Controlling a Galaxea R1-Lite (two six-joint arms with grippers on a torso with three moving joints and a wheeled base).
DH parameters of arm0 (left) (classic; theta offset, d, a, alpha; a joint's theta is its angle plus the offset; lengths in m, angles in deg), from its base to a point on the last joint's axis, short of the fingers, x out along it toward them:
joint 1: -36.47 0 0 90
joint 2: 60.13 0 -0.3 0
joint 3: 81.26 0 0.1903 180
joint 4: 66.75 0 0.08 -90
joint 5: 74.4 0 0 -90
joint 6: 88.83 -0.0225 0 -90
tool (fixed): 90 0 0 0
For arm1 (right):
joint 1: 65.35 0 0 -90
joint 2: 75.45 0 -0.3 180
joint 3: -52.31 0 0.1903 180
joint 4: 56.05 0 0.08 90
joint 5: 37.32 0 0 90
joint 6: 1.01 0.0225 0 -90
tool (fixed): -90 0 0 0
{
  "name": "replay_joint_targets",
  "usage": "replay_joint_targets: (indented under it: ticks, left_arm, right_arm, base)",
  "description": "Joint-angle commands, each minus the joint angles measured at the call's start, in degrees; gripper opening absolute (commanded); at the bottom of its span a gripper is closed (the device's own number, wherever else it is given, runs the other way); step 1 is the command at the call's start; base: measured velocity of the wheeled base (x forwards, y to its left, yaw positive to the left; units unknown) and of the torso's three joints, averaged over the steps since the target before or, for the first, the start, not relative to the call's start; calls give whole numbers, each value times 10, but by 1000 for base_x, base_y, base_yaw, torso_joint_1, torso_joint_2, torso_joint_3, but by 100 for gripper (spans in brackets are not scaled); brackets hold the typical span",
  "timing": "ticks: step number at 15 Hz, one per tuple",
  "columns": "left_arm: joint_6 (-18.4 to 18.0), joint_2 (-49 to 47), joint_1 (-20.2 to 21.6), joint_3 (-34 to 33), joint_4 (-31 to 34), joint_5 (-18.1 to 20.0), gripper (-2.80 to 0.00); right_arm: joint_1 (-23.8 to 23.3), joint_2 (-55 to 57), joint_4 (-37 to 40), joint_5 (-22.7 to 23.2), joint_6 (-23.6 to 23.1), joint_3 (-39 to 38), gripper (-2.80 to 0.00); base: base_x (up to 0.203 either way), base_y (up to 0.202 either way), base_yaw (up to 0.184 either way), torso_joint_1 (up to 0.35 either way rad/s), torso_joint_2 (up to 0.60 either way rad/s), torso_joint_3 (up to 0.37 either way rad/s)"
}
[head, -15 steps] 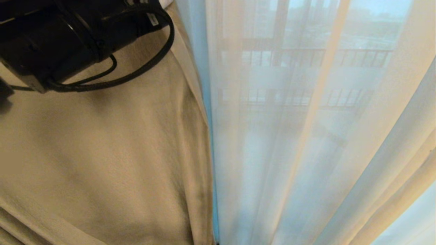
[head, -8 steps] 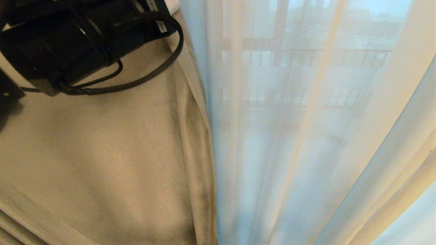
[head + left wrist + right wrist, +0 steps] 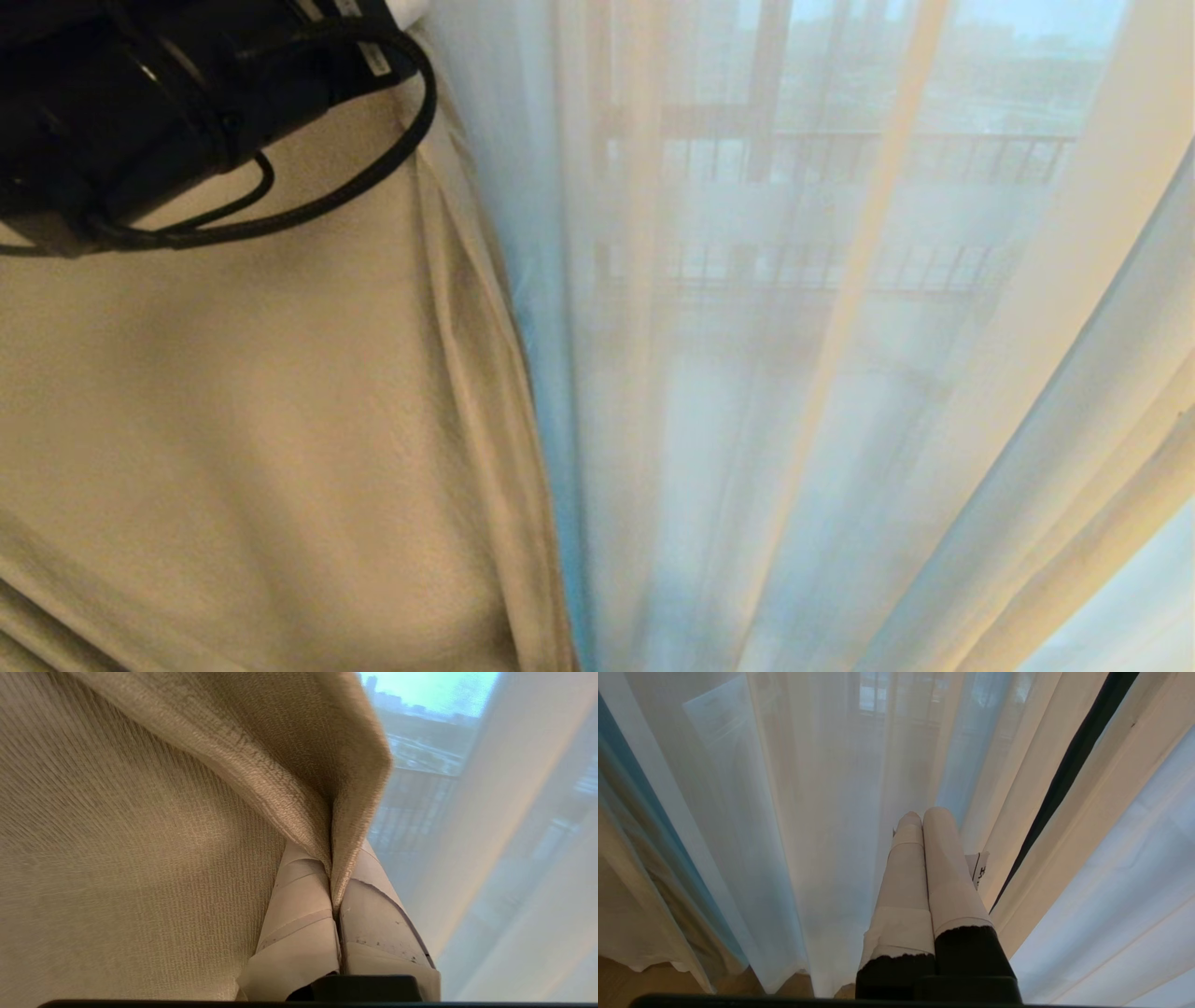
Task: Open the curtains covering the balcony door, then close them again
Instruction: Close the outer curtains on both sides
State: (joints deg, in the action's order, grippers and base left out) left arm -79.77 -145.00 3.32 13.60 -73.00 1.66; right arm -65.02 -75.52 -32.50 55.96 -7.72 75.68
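Leftward since a second ago goes the curtains' (image 3: 280,420) edge — left gripper (image 3: 334,882) clamped on its fold, right gripper (image 3: 924,821) closed, empty, facing sheer fabric (image 3: 794,373).

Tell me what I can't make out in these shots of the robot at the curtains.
- Left gripper: head view shows the wrist; the fingers sit mostly past the top edge.
- Curtain: top and hem cut off in the head view.
- Balcony door: frame indistinct behind the sheer fabric; only blurred railings show.
- Fabric held: in the left wrist view a curtain fold hides the gripper tips.
- Right gripper: outside the head view.
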Motion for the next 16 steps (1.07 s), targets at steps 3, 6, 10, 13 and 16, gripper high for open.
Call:
replay_joint_targets:
  ticks: [3,6,10,13,16]
  left_arm:
    - [0,48,49,-32,7,-1,-280]
    - [0,76,109,-54,30,-1,-280]
    - [1,96,182,-80,35,7,-280]
    - [2,99,209,-82,48,8,-280]
    - [2,99,224,-82,50,9,-280]
  right_arm:
    - [0,1,0,1,-1,0,-280]
    - [0,1,0,1,-1,0,-280]
    - [0,1,0,1,-1,0,-280]
    - [0,1,0,1,-1,0,-280]
    - [0,1,0,1,-1,0,-280]
  base:
    - [0,0,0,0,0,0]
    - [0,0,0,0,0,0]
    - [0,0,0,0,0,0]
    - [0,0,0,0,0,0]
    - [0,0,0,0,0,0]
